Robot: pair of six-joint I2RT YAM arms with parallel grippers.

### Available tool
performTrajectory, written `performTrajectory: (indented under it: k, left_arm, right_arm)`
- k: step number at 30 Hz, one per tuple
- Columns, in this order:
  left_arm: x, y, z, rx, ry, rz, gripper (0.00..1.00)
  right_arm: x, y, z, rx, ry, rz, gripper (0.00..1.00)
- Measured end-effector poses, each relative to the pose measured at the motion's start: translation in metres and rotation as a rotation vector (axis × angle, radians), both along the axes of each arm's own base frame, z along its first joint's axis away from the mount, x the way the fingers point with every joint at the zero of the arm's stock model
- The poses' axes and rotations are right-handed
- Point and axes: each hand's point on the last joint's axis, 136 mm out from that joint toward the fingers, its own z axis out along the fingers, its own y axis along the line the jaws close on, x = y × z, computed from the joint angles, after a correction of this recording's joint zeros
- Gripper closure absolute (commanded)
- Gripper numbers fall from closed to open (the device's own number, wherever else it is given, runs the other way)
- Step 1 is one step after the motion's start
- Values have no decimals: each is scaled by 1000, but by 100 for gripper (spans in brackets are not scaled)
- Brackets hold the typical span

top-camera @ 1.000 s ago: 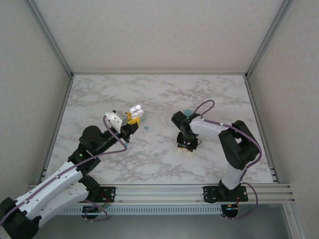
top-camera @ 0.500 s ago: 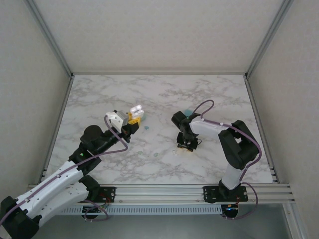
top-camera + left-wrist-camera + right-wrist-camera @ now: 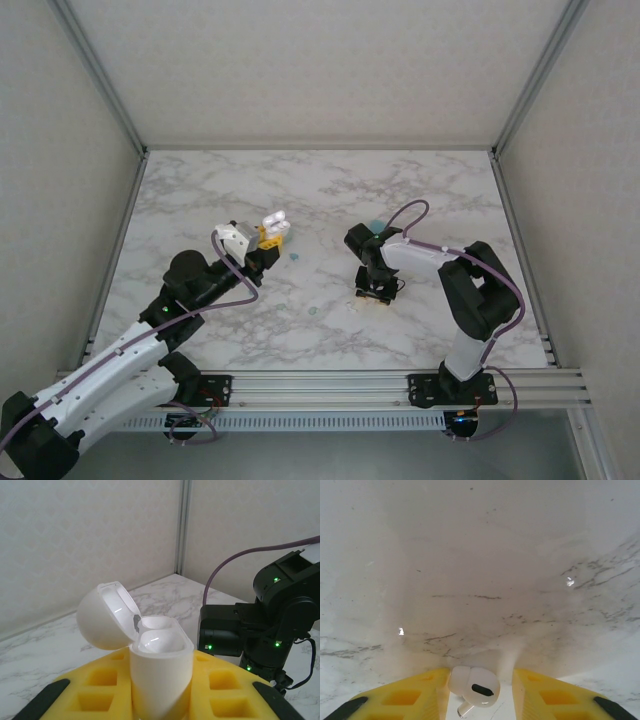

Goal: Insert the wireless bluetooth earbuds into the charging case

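Over the marble surface [image 3: 330, 190], my left hand [image 3: 268, 234] pinches the white charging case [image 3: 160, 660], lid swung open. My right hand [image 3: 376, 293] sits low, fingers spread, a white earbud [image 3: 474, 685] lying on the surface between them.

You see the case [image 3: 161, 672] upright between the fingers of the left gripper [image 3: 269, 234], its lid [image 3: 102, 617] tipped open to one side, above the left half of the table [image 3: 330, 190]. Well to its right, an earbud [image 3: 473, 685] lies on the table between the fingers of the right gripper [image 3: 480, 700].
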Motion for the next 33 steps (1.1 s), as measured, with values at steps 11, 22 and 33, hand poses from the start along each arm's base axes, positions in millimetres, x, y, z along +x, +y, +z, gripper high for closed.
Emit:
performTrajectory:
  k: [11, 22, 33]
  left_arm:
    - [0, 0, 0, 1, 1, 0, 87]
    - [0, -1, -1, 2, 3, -7, 87]
    - [0, -1, -1, 2, 3, -8, 87]
  right_arm:
    - [6, -4, 1, 9, -50, -21, 61]
    - [5, -5, 0, 23, -50, -62, 67]
    - [5, -5, 0, 31, -54, -90, 61]
